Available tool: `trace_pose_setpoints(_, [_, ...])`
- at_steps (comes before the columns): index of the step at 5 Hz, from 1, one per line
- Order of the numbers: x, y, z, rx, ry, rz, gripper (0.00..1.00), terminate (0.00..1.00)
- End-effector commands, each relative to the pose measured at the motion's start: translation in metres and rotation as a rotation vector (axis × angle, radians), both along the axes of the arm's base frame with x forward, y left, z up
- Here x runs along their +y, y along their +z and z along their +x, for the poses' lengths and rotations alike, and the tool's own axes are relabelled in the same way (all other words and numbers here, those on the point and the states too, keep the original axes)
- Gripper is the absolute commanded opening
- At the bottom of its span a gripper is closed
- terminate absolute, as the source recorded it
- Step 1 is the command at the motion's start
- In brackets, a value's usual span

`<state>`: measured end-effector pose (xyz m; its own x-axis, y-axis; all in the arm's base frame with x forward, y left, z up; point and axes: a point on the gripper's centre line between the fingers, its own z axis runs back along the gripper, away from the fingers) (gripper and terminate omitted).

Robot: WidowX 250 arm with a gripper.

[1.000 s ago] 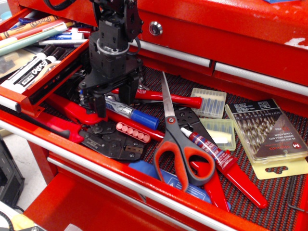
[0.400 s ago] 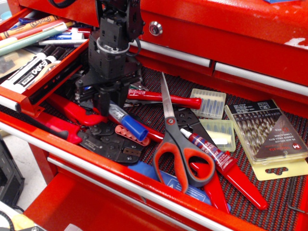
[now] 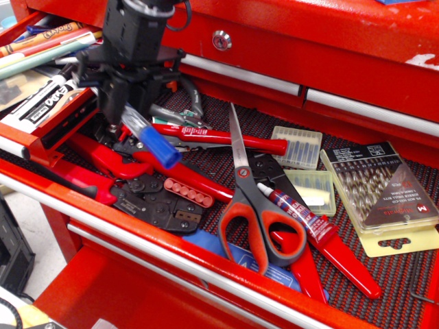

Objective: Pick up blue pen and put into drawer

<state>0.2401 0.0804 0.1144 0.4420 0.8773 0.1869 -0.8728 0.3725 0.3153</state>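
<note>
**Spotter:** Lifted now, your blue pen [image 3: 149,138]: a moment ago it lay low among the red-handled tools beside the scissors, and since then the gripper [image 3: 125,118] has carried it up and to the left.

**Operator:** What lies nearest?

**Spotter:** Nearest you, the scissors [image 3: 252,199] rest on the wide mesh-lined drawer [image 3: 226,133], with the small red-labelled tube [image 3: 296,214] just beside their handles. Left of them you see the black crimping tool [image 3: 154,202].

**Operator:** And the grip?

**Spotter:** Your gripper is closed on the pen's pale barrel. The pen hangs tilted, blue cap lowest and pointing toward the scissors, clear of the tools under it.

**Operator:** Where is the drawer?

**Spotter:** Farther back on your left, the narrow red drawer [image 3: 58,133] stands pulled out, Expo markers [image 3: 41,103] lying in it. Your gripper hovers just beside its right edge, with the pen outside the drawer.
</note>
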Motion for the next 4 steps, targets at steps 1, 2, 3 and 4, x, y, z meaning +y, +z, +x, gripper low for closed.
trace_pose_setpoints(1, [0.089,0.048,0.001,-0.049,-0.165,0.106,0.00,0.00])
trace_pose_setpoints(2, [0.118,0.053,0.009,-0.062,-0.243,0.116,0.00,0.00])
trace_pose_setpoints(3, [0.123,0.052,0.014,-0.091,-0.320,0.112,1.00,0.00])
trace_pose_setpoints(4, [0.123,0.052,0.014,-0.091,-0.320,0.112,1.00,0.00])
